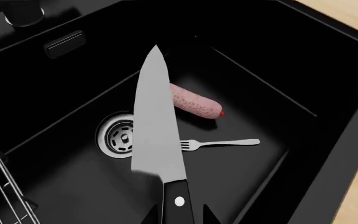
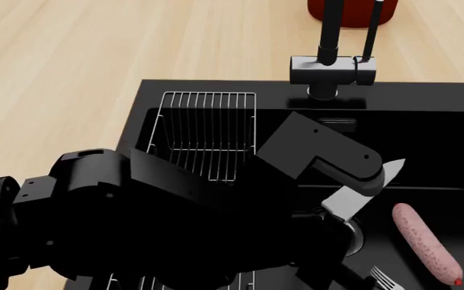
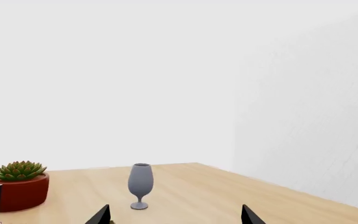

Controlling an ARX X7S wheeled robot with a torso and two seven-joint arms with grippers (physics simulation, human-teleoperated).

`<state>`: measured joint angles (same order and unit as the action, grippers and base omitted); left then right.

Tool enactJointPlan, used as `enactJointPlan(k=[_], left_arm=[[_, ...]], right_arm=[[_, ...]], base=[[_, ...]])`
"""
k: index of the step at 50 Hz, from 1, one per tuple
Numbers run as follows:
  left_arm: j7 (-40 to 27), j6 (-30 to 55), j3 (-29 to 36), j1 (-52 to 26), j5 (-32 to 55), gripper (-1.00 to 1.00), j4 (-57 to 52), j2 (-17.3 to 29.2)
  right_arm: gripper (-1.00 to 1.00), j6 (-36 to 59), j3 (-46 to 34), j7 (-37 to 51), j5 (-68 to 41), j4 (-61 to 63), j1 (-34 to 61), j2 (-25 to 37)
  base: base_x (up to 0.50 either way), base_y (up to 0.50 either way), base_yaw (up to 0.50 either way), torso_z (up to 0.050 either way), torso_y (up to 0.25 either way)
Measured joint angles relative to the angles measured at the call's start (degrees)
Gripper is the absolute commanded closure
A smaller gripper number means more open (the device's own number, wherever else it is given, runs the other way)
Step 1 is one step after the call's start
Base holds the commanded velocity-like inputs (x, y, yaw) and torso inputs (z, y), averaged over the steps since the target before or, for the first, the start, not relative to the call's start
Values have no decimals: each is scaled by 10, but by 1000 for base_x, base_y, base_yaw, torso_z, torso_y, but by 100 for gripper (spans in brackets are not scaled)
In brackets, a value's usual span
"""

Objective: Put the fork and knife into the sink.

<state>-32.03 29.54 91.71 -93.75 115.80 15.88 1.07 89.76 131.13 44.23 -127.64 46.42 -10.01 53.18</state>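
Note:
The knife [image 1: 154,121] has a broad pale blade and a black handle with a pale rivet. My left gripper [image 1: 179,217] is shut on that handle and holds the blade above the black sink [image 1: 260,84]. In the head view the blade [image 2: 362,192] sticks out from under my left arm over the basin. The silver fork [image 1: 221,143] lies flat on the sink floor beside the round steel drain [image 1: 115,136], and its tines [image 2: 383,279] show at the head view's lower edge. My right gripper [image 3: 174,217] is open and empty, raised over the wooden counter.
A pink sausage [image 1: 195,103] lies on the sink floor near the fork. A wire rack [image 2: 208,130] hangs at the sink's left side. The black faucet [image 2: 328,60] stands at the back rim. A red pot with a succulent [image 3: 18,189] and a grey glass [image 3: 140,184] stand on the counter.

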Motion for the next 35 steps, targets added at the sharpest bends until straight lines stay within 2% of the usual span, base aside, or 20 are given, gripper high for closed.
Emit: enactJointPlan(k=[10, 35], left_arm=[[8, 11, 2, 18, -11, 100, 2, 0], [16, 37, 3, 61, -49, 100, -1, 0]], right_arm=[[-100, -5, 24, -92, 81, 14, -20, -29], [-100, -14, 62, -208, 179, 28, -57, -73]], base=[[0, 0, 0, 0, 0], [0, 0, 0, 0, 0]])
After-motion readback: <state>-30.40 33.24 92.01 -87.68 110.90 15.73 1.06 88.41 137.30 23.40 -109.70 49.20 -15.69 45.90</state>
